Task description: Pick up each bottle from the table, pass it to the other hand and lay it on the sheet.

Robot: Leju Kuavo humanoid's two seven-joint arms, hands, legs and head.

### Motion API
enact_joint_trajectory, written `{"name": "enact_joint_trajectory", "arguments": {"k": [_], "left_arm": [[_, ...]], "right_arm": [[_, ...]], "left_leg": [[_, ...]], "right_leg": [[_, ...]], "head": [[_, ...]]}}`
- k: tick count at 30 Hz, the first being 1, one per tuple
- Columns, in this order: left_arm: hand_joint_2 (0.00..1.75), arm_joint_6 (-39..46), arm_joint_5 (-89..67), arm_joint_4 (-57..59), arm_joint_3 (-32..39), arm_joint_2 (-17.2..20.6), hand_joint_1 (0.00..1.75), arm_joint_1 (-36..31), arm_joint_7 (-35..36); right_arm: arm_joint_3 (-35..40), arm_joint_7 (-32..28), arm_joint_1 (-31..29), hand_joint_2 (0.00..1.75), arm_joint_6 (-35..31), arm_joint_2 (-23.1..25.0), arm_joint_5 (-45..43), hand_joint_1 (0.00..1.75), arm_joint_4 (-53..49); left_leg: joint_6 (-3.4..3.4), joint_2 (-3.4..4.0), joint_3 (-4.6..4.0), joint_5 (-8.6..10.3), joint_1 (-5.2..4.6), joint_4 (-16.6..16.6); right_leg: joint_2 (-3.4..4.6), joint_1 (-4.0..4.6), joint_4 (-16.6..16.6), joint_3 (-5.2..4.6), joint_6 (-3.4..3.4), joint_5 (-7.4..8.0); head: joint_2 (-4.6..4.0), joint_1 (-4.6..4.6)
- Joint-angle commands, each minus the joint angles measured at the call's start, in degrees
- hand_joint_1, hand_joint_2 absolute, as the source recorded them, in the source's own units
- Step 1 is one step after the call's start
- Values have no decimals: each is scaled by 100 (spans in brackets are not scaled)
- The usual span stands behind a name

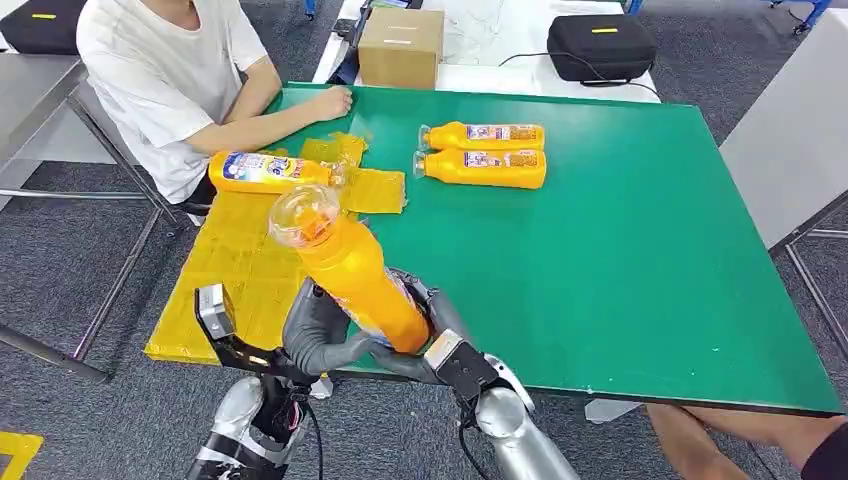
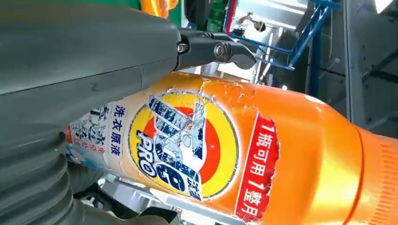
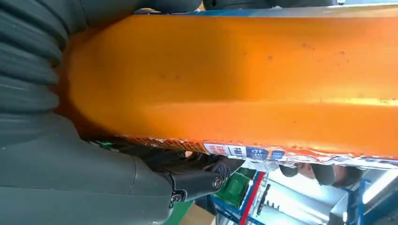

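Observation:
An orange detergent bottle (image 1: pixel 355 275) with a clear cap is tilted up above the table's near edge, cap pointing away from me. My left hand (image 1: pixel 318 338) is open beside its lower body on the left and my right hand (image 1: pixel 432 322) grips its base from the right. In the left wrist view the bottle's label (image 2: pixel 187 145) lies under my thumb (image 2: pixel 94 51). The right wrist view has the bottle's plain side (image 3: pixel 244 79) against my right hand (image 3: pixel 94 178). Another bottle (image 1: pixel 268 171) lies on the yellow sheet (image 1: pixel 225 275). Two more bottles (image 1: pixel 485 135) (image 1: pixel 487 168) lie side by side on the green table (image 1: pixel 620 260).
A person in a white shirt sits at the table's left, a hand (image 1: pixel 328 101) resting on the far corner by the sheet. A cardboard box (image 1: pixel 401 46) and a black case (image 1: pixel 600 46) stand beyond the table. Another person's leg (image 1: pixel 700 430) is at the near right corner.

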Motion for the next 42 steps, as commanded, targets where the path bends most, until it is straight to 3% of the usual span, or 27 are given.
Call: {"name": "enact_joint_trajectory", "arguments": {"k": [1,3,14,26,27,28,30,39,40,42], "left_arm": [[175,26,-250,142,-246,183,0,-17,23],[175,466,-736,399,-292,183,0,-67,149],[175,669,-542,563,-147,35,0,-170,344],[175,419,-177,581,-147,12,0,-203,405],[175,137,323,654,-96,-52,54,-190,677],[175,149,431,601,-65,-37,175,-160,667],[175,57,769,601,-14,-65,175,-121,779],[175,560,410,375,-45,-22,175,14,622],[175,647,335,364,-23,-29,175,34,585],[175,727,249,370,4,-24,175,24,587]], "right_arm": [[169,138,-288,175,-135,-70,112,175,595],[177,172,-269,175,-179,-80,207,175,610],[629,271,-483,175,-144,-243,721,175,891],[899,259,-588,175,-90,-259,862,175,1464],[902,254,-582,175,-92,-246,871,134,1518],[928,255,-571,175,-130,-227,903,61,1584],[943,276,-531,175,-181,-192,910,3,1670],[812,436,-361,175,-533,-79,880,0,1641],[772,477,-312,0,-599,-76,875,0,1565],[711,471,-276,0,-683,-70,865,0,1484]], "left_leg": [[-4,7,22,-8,1,-5],[-5,7,24,-8,3,-5],[-5,8,25,-10,4,-2],[-7,-5,31,-11,6,-4],[-6,-5,25,-9,6,-2],[-5,-2,22,-7,5,-4],[-5,-1,27,-9,5,-4],[-4,-2,18,-7,1,-4],[-8,-2,32,-14,8,-3],[-7,-4,26,-13,7,-1]], "right_leg": [[8,2,-4,20,-7,-5],[7,3,-6,23,-7,-5],[9,4,-5,23,-8,-6],[-5,6,-6,32,-9,-12],[-5,6,-6,26,-8,-10],[-3,5,-7,22,-7,-7],[-1,5,-8,27,-7,-8],[-4,1,-4,16,-6,-9],[-3,9,-7,32,-10,-14],[-5,7,-5,26,-9,-13]], "head": [[0,0],[0,0],[0,0],[0,0],[0,0],[0,0],[0,4],[0,0],[0,2],[0,2]]}}
